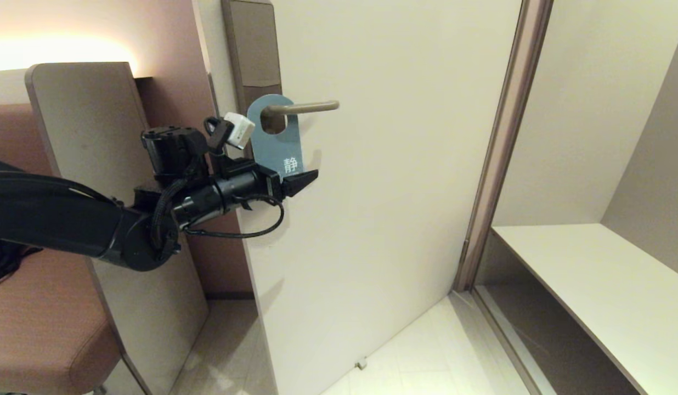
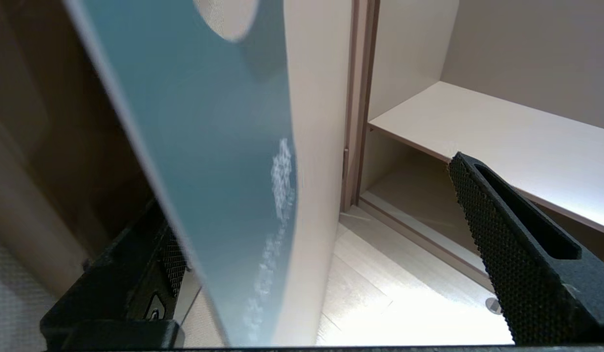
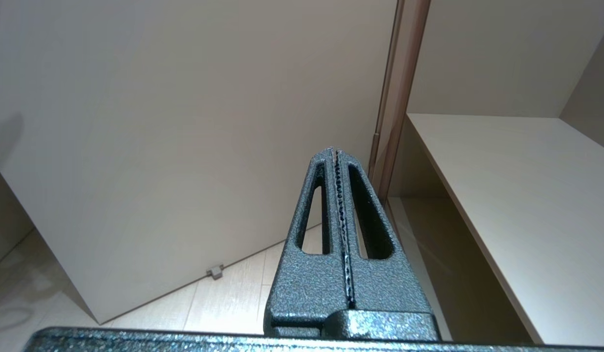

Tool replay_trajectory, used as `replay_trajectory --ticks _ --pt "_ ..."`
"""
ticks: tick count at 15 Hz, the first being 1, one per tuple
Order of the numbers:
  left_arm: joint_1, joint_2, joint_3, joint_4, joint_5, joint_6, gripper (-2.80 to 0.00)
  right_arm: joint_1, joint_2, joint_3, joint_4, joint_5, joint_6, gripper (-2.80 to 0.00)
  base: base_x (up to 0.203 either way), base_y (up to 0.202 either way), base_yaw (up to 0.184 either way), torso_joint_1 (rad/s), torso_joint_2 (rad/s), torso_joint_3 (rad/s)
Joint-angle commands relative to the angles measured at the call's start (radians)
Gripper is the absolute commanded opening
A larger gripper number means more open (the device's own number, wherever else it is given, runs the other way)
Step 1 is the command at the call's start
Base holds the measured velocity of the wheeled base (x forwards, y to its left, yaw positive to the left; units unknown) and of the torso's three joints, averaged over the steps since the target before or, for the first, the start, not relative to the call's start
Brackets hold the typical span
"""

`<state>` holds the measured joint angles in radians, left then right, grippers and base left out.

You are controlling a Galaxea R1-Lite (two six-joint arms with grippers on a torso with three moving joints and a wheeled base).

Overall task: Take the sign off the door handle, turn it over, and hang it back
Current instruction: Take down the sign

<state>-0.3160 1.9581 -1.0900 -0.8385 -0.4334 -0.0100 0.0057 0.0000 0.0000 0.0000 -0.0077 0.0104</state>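
While wide open, left gripper (image 1: 300, 178) straddles the sign's (image 1: 276, 144) lower edge.

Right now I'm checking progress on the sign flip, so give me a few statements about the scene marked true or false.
1. The sign hangs on the door handle. True.
2. Its white face shows. False: the blue face shows.
3. The left gripper is open around the sign's lower end. True.
4. The right gripper holds the sign. False: it is shut on nothing, away from the sign.
5. The sign lies on the floor. False: it hangs on the handle.
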Motion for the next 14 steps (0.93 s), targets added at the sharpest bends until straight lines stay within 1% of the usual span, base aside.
replay_trajectory --ticks 1,14 --pt "0.0 0.012 -0.001 -0.007 -0.001 -0.001 -2.8 0.0 0.0 0.0 0.0 0.0 0.0 -2.8 0.0 0.0 0.0 0.0 0.0 0.0" --pt "0.0 0.001 -0.001 -0.011 0.002 0.006 -2.8 0.0 0.0 0.0 0.0 0.0 0.0 -2.8 0.0 0.0 0.0 0.0 0.0 0.0"
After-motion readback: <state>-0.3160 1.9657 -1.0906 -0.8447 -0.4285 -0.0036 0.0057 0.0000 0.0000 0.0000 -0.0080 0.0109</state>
